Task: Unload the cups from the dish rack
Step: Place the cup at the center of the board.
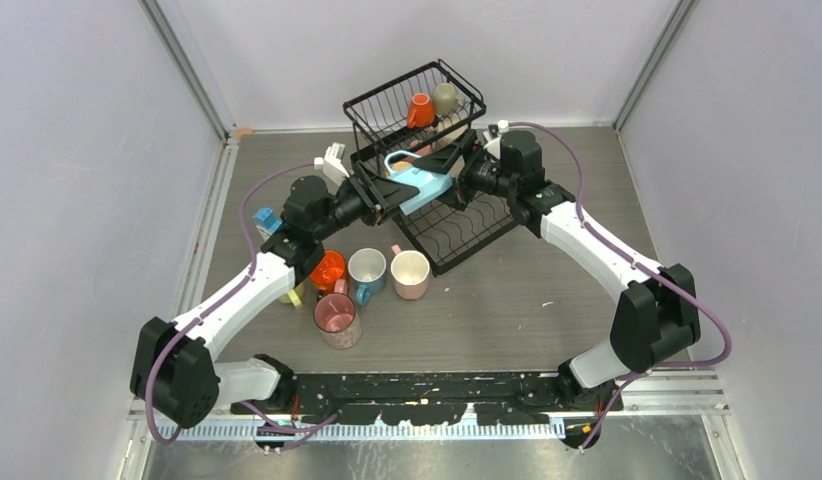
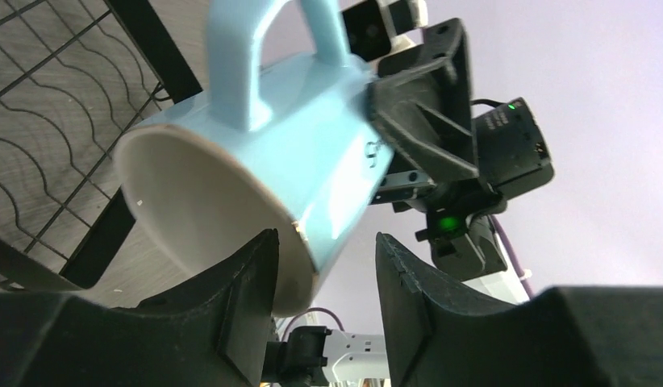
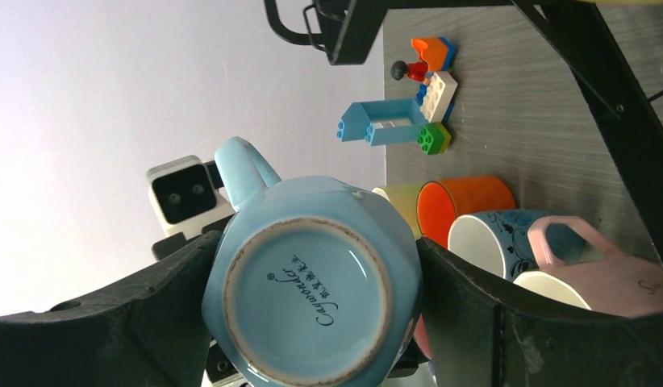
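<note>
The light blue mug (image 1: 419,183) hangs on its side in the air above the lower tray of the dish rack (image 1: 465,238), handle up, clear of the wires, and it sits between both my grippers. My right gripper (image 1: 451,182) has it by the bottom end: in the right wrist view both fingers are clamped on the sides of the base, so that one is grasping firmly. My left gripper (image 2: 324,266) is at the mouth, jaws parted a moderate way, the rim wall dropping into the gap with one finger (image 2: 243,294) under the mouth and the other outside, daylight showing on that outer side, so not clenched. This looks like a handover. To do it well, I should slide the left a touch deeper over the rim, pinch the wall squarely, and release the right only once the left bites. Then carry it to the unloaded cups (image 1: 367,272) on the table (image 1: 527,310); an orange cup (image 1: 420,110) and a beige cup (image 1: 445,98) wait in the upper basket.
</note>
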Robot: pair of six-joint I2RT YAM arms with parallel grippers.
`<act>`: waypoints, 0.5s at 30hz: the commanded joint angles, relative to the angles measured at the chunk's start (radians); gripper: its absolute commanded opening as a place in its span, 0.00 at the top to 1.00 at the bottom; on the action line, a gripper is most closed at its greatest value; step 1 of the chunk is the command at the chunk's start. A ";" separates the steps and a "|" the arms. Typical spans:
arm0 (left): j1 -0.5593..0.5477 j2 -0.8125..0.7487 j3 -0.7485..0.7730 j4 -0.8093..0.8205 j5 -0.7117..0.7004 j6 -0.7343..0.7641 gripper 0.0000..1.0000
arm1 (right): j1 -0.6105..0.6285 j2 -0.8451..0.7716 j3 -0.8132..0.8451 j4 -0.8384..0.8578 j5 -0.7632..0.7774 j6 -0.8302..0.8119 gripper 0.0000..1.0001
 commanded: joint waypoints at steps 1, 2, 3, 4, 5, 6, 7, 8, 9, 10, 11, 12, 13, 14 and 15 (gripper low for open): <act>0.003 -0.012 0.019 0.101 0.028 0.007 0.52 | 0.006 -0.018 0.009 0.166 -0.060 0.063 0.69; 0.003 -0.013 0.023 0.086 0.025 0.015 0.53 | 0.006 -0.017 0.009 0.166 -0.060 0.063 0.69; 0.004 -0.015 0.023 0.078 0.025 0.021 0.53 | 0.006 -0.017 0.007 0.168 -0.061 0.062 0.70; 0.005 -0.016 0.023 0.076 0.024 0.025 0.55 | 0.006 -0.015 0.009 0.171 -0.062 0.063 0.70; 0.006 -0.016 0.022 0.075 0.023 0.027 0.55 | 0.007 -0.014 0.009 0.173 -0.063 0.064 0.70; 0.008 -0.014 0.021 0.079 0.022 0.026 0.56 | 0.008 -0.013 0.009 0.176 -0.065 0.066 0.70; 0.009 -0.013 0.021 0.088 0.021 0.025 0.57 | 0.007 -0.012 0.007 0.180 -0.067 0.069 0.70; 0.010 -0.012 0.020 0.099 0.019 0.021 0.58 | 0.008 -0.011 0.007 0.183 -0.068 0.072 0.70; 0.012 -0.010 0.019 0.118 0.015 0.015 0.58 | 0.009 -0.011 0.006 0.186 -0.069 0.074 0.70; 0.014 -0.009 0.017 0.140 0.011 0.008 0.58 | 0.010 -0.012 0.006 0.188 -0.069 0.077 0.70; 0.015 -0.006 0.014 0.164 0.006 -0.002 0.59 | 0.013 -0.012 0.004 0.193 -0.070 0.082 0.70; 0.017 -0.003 0.011 0.194 0.001 -0.013 0.59 | 0.014 -0.011 0.001 0.203 -0.070 0.093 0.70; 0.017 -0.002 0.006 0.224 -0.010 -0.027 0.59 | 0.016 -0.010 -0.004 0.216 -0.072 0.104 0.70; 0.017 0.000 0.002 0.254 -0.020 -0.036 0.59 | 0.018 -0.010 -0.010 0.235 -0.073 0.116 0.71; 0.018 0.002 0.000 0.276 -0.030 -0.044 0.59 | 0.022 -0.010 -0.014 0.248 -0.074 0.125 0.71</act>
